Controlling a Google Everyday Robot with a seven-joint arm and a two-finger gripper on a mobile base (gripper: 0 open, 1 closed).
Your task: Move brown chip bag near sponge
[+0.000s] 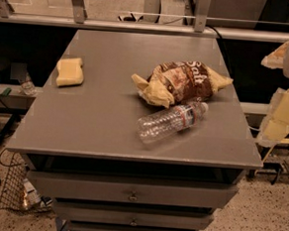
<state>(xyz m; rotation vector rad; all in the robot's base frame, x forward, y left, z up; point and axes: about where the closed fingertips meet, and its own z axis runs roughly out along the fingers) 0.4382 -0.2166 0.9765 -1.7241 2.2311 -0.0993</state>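
The brown chip bag (181, 83) lies crumpled on the right half of the grey cabinet top (99, 129), with pale yellow ends and white "Salt" lettering facing up. The sponge (69, 71), a small pale yellow block, lies flat near the left edge, well apart from the bag. My gripper (283, 115) is at the right edge of the view, beyond the cabinet's right side and level with the bag, touching nothing on the top.
A clear plastic water bottle (171, 122) lies on its side just in front of the bag, touching it. Drawers (131, 193) are below the top. A wire basket (15, 188) stands on the floor at the left. A rail (141, 27) runs behind.
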